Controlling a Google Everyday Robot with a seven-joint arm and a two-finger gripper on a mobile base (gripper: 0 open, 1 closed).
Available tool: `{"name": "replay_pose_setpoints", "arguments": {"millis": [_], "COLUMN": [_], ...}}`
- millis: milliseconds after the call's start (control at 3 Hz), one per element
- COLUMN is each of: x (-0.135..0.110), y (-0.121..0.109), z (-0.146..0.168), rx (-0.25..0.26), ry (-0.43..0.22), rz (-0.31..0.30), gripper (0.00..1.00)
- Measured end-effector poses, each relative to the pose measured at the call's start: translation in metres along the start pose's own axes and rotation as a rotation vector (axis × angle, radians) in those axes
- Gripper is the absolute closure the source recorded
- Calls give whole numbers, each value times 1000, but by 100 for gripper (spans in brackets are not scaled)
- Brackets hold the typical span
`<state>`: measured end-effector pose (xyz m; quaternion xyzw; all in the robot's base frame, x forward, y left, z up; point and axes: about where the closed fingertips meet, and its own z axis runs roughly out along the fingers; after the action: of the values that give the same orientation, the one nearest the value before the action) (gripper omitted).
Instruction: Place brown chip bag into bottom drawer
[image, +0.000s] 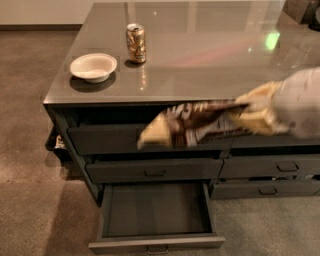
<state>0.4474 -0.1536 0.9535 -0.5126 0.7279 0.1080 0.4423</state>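
The brown chip bag (195, 124) is long, dark brown with tan ends, and hangs in the air in front of the upper drawers, lying roughly level. My gripper (260, 116) comes in from the right as a pale blurred shape and holds the bag by its right end. The bottom drawer (156, 241) is pulled open below the bag, its dark inside showing with nothing in it.
A gold-brown soda can (136, 43) and a white bowl (93, 66) stand on the grey countertop (210, 55) at the left. Two shut drawers (152, 170) sit above the open one. A second drawer column (270, 170) is at the right. Brown concrete floor surrounds the cabinet.
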Motion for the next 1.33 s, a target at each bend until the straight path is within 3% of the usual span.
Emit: {"name": "replay_pose_setpoints", "arguments": {"millis": [333, 667, 1000, 1333], "x": [7, 18, 38, 55], "y": [59, 113, 159, 189], "z": [52, 113, 177, 247], "rx": [-70, -114, -156, -151], "ry": [-6, 6, 54, 120], "rz": [-19, -2, 23, 23], "gripper": [100, 100, 100, 100]}}
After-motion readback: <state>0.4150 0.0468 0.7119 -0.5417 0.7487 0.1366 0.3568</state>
